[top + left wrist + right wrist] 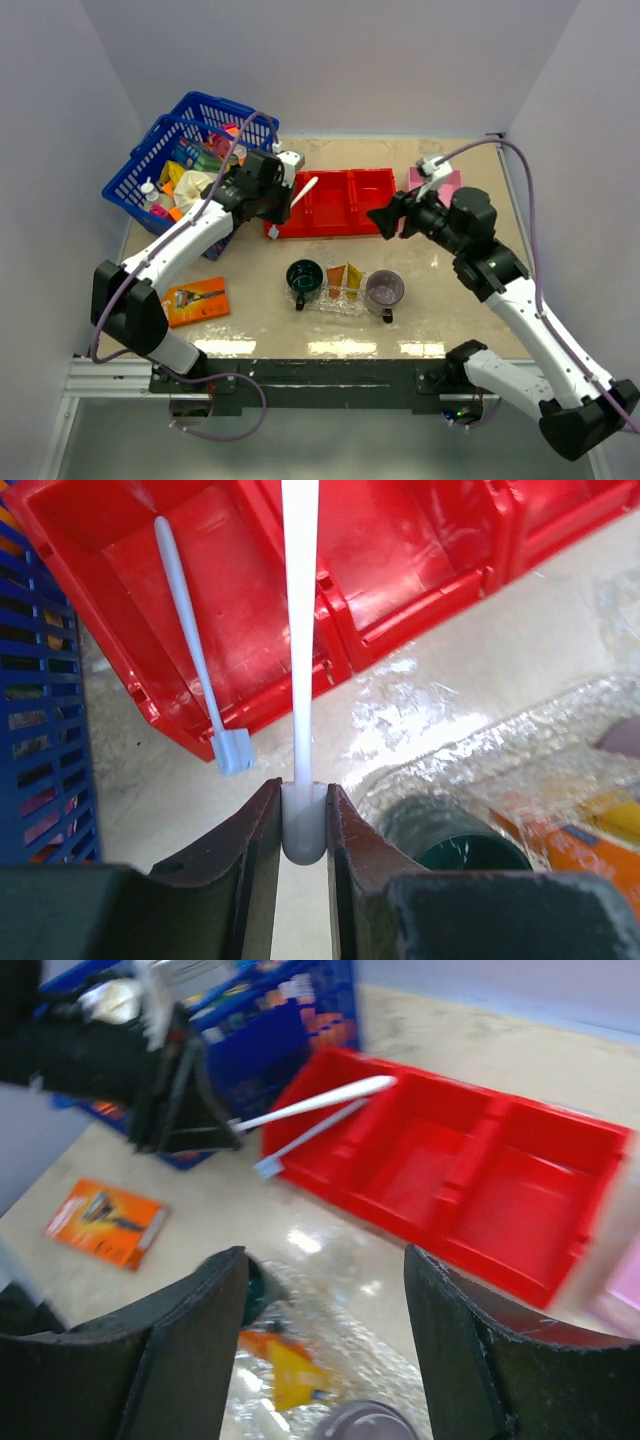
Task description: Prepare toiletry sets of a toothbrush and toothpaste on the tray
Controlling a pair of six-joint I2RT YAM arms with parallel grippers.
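My left gripper [287,197] is shut on the head end of a white toothbrush [300,630], held above the table beside the red bin's left end; the brush also shows in the right wrist view [320,1100]. A second white toothbrush [190,640] lies in the bin's left compartment, its head over the near rim. The clear bumpy tray [345,302] lies front centre with the orange tube [335,279] and yellow-orange tube [355,281] on it. My right gripper [382,220] is open and empty, above the table between the bin and the tray [330,1300].
The red three-compartment bin [345,225] stands mid-table. A dark green cup [304,280] and a purple cup [384,290] stand at the tray's two ends. A blue basket [150,160] of items is back left, a pink box [447,181] back right, an orange razor pack [196,300] front left.
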